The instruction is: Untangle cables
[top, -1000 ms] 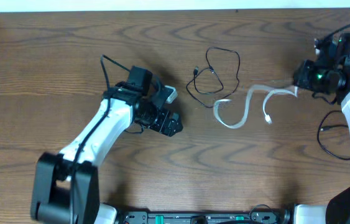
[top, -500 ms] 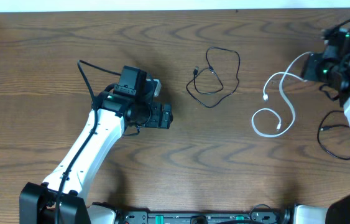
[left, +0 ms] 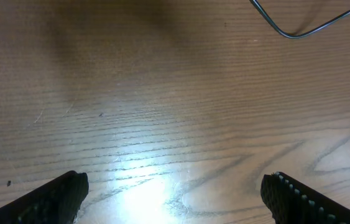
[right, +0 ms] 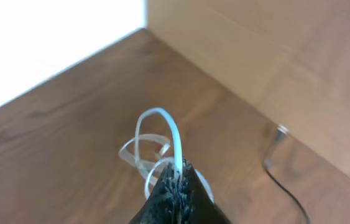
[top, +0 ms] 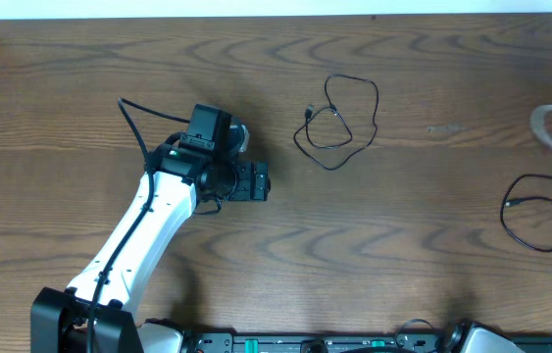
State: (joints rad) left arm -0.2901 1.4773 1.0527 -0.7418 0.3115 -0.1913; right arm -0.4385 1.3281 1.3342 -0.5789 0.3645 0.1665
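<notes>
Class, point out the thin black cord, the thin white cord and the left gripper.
thin black cord (top: 376,106): overhead view, right side of its loop.
thin white cord (right: 175,132): right wrist view, top arc of its loop.
left gripper (left: 176,198): left wrist view, midway between its open fingertips.

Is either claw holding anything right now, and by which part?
The right claw pinches the white cable on its cord, loops hanging free. The left claw is open, holding nothing.

No text, label, brand, number or sign can be read anywhere in these views, neither on the arms, nor the cords, nor the tabletop (top: 432,255).
</notes>
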